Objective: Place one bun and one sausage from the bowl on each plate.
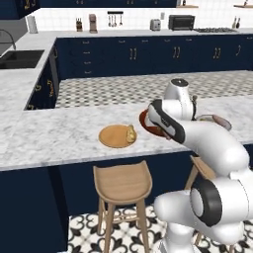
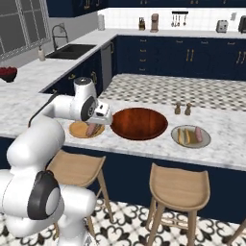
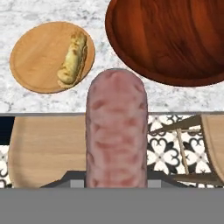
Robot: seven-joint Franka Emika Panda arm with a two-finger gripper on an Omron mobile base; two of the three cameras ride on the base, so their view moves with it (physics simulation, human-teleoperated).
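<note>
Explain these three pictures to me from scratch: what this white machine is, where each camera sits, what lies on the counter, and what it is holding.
It is a white robot arm in a rendered kitchen. Two pictures come from cameras behind it, left and right; the third looks along its hand. On the marble counter lie a dark red-brown bowl, a light wooden plate carrying one bun, and a grey-rimmed plate already holding a bun and a sausage. The gripper is shut on the second sausage, between the wooden plate and the bowl, near the counter's front edge.
</note>
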